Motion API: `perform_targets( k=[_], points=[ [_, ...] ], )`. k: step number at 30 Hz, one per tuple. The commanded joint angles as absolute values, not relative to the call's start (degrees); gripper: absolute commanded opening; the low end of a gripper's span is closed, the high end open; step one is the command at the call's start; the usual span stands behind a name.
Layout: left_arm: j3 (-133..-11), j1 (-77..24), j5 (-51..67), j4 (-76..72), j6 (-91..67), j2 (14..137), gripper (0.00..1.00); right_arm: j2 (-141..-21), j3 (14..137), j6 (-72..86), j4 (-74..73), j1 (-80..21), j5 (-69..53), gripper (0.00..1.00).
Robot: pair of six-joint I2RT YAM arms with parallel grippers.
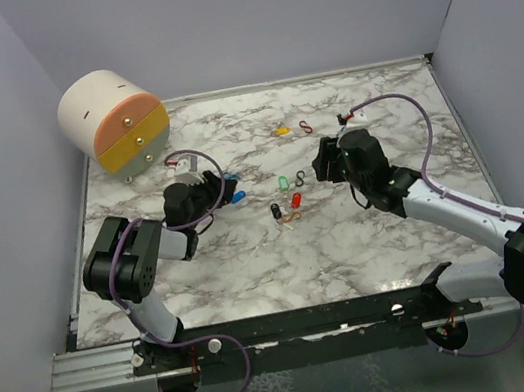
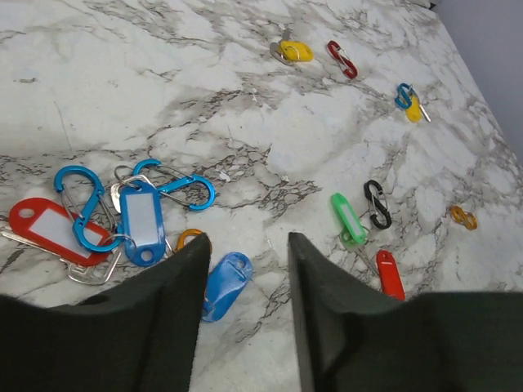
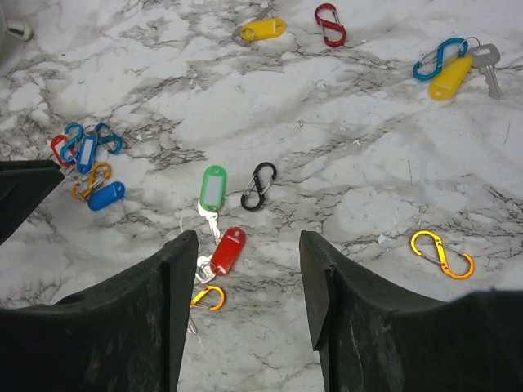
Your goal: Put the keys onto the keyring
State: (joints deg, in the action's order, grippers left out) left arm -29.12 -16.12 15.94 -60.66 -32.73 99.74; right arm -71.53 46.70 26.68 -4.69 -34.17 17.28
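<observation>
1. At the far left corner of the marbled tabletop (image 1: 255, 268) stands a round drawer unit (image 1: 116, 118), white with orange and yellow fronts.
2. At the left gripper's fingertips lies a bunch. In it a red key tag (image 2: 49, 229) and a blue key tag (image 2: 140, 219) are tangled with blue clips (image 2: 82, 204) and thin metal rings.
3. The left gripper hangs low over the tabletop, jaws spread and nothing between them. A loose blue key tag (image 2: 222, 284) lies just beside its left finger.
4. In the middle, a green key tag (image 3: 212, 186) lies beside a black clip (image 3: 259, 185). Nearer the arms are a second red key tag (image 3: 227, 250) and an orange clip (image 3: 208, 296).
5. Farther back sit a yellow key tag (image 3: 263, 29) and a red clip (image 3: 330, 23), near each other.
6. The right gripper (image 3: 249, 261) is also spread and empty, above the second red key tag.
7. To the right, a second yellow key tag (image 3: 449, 75) lies against a blue clip and a metal key (image 3: 488, 65). A second orange clip (image 3: 442, 253) lies alone.
</observation>
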Motion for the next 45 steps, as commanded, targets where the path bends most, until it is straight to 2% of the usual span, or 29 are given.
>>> perform_targets(
  k=[1,3,6,12,16,23,33,45],
  points=[
    [-28.96,-15.65,11.23,-58.10,-33.09,98.44,0.53,-72.65,47.76,26.12,-3.80,-34.34,19.33,0.53],
    [-28.54,-15.64,10.94,-57.83,-32.79,97.84,0.60,-73.27,48.11,26.19,-4.19,-34.36,19.32,0.53],
    [-28.50,-15.80,13.09,-57.91,-31.62,95.00,0.61,-73.89,48.34,26.64,-4.19,-34.34,19.51,0.53],
    [-31.03,-18.09,21.79,-57.24,-26.91,93.83,0.56,-74.33,48.22,26.85,-3.42,-34.37,19.37,0.53],
    [-35.09,-20.89,25.52,-51.40,-24.99,93.89,0.51,-74.78,48.45,26.67,-3.48,-34.36,19.63,0.53],
    [-42.56,-29.38,19.21,-35.24,-18.92,93.01,0.51,-75.04,48.44,25.90,-3.55,-34.37,19.65,0.51],
    [-52.68,-30.97,20.52,-18.35,-15.80,100.52,0.50,-75.15,48.69,27.47,-6.65,-32.21,20.62,0.50],
    [-55.44,-33.21,19.27,-12.77,-13.75,103.91,0.49,-78.35,49.19,27.63,-7.11,-30.06,17.53,0.49]
  ],
)
